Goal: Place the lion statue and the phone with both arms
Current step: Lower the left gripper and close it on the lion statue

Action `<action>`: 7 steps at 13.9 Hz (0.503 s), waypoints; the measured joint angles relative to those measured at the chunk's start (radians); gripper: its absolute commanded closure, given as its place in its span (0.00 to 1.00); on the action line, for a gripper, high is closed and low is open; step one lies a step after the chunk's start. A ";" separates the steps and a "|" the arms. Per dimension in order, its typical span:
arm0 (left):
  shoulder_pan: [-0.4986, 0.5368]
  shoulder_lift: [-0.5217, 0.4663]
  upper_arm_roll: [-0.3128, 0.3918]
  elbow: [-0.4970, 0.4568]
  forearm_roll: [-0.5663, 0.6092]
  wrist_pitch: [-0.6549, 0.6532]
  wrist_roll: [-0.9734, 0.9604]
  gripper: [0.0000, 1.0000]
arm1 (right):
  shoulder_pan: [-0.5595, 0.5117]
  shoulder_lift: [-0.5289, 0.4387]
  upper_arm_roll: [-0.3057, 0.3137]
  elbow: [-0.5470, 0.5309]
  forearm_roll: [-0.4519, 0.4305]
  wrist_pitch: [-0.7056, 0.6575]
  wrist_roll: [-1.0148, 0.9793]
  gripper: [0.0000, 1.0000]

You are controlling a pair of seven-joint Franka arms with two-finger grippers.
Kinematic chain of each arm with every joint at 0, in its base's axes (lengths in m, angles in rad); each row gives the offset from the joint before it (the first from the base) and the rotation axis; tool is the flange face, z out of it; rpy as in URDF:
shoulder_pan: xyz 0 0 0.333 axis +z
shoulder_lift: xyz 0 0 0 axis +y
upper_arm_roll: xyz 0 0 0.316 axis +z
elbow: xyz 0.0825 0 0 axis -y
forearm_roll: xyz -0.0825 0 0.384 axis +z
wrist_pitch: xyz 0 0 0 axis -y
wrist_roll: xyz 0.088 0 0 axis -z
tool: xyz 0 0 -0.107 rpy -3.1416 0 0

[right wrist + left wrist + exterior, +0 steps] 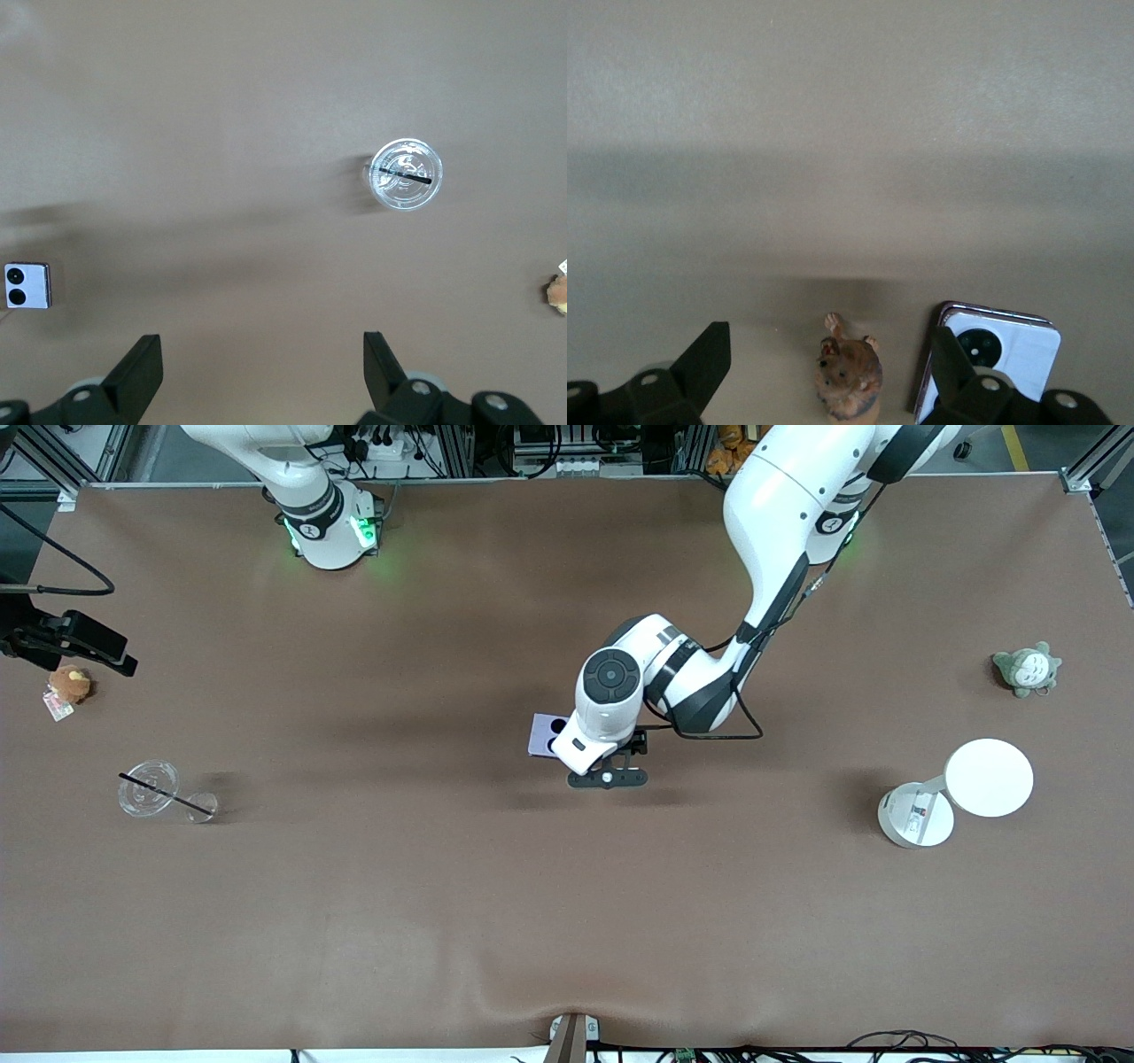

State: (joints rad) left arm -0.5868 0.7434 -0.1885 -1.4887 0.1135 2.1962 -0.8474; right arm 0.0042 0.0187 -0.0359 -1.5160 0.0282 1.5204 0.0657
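The lion statue (849, 376), a small reddish-brown figurine, stands on the brown table between the open fingers of my left gripper (828, 354), and neither finger touches it. In the front view it is hidden under the left gripper (607, 778), which is low over the table's middle. The pale lavender phone (542, 735) lies flat right beside the lion, camera circles up, and also shows in the left wrist view (1010, 354) and the right wrist view (27, 285). My right gripper (261, 350) is open and empty, held high over the right arm's end of the table (106, 651).
A clear cup with a black straw (149, 786) sits toward the right arm's end. A brown plush with a tag (69, 685) lies by that edge. A grey-green plush (1026, 669) and a white lamp (961, 788) stand toward the left arm's end.
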 measured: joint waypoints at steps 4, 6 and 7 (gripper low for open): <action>-0.010 0.000 -0.005 -0.014 0.000 0.000 -0.041 0.11 | 0.011 0.013 0.000 -0.001 0.000 -0.002 0.000 0.00; -0.011 0.000 -0.005 -0.030 0.000 0.000 -0.041 0.17 | 0.016 0.018 0.000 -0.002 0.000 -0.012 0.001 0.00; -0.011 -0.001 -0.005 -0.036 0.000 0.000 -0.041 0.17 | 0.016 0.021 0.000 -0.002 0.000 -0.017 0.001 0.00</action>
State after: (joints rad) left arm -0.5981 0.7429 -0.1937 -1.5245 0.1135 2.1962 -0.8880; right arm 0.0200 0.0402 -0.0361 -1.5182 0.0282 1.5036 0.0667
